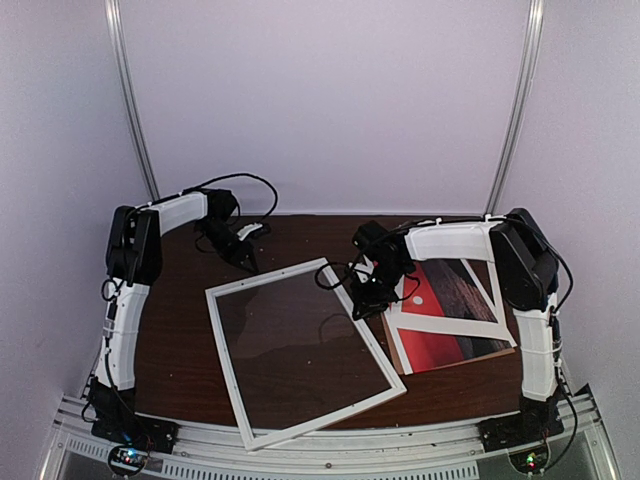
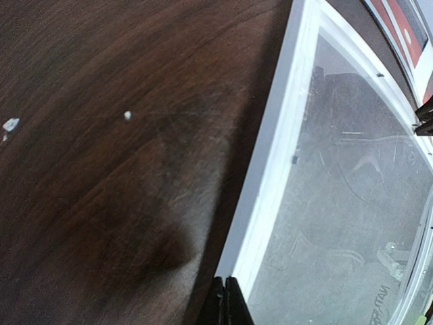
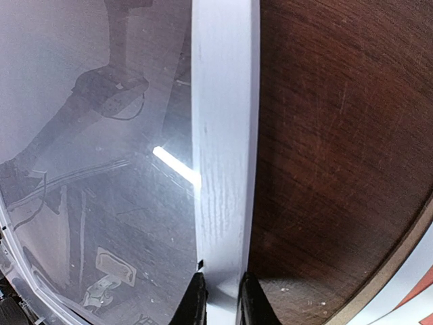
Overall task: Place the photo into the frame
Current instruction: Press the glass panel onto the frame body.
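Note:
The white frame (image 1: 225,350) lies at a slant mid-table, with a clear pane in it that shows reflections. My right gripper (image 1: 362,300) is shut on the frame's right rail (image 3: 223,135), one finger on each side (image 3: 196,301). My left gripper (image 1: 245,258) is shut and empty, its tips (image 2: 225,301) right at the outer edge of the frame's far rail. The photo (image 1: 440,345), a red print, lies on the right of the table, partly covered by a white mat (image 1: 455,325). A red corner of it shows in the left wrist view (image 2: 399,17).
A brown board edge (image 1: 500,350) sticks out under the photo. The dark wooden table (image 1: 180,340) has small white specks (image 2: 127,116). White walls with metal posts (image 1: 135,110) close in the back and sides. A metal rail (image 1: 330,455) runs along the near edge.

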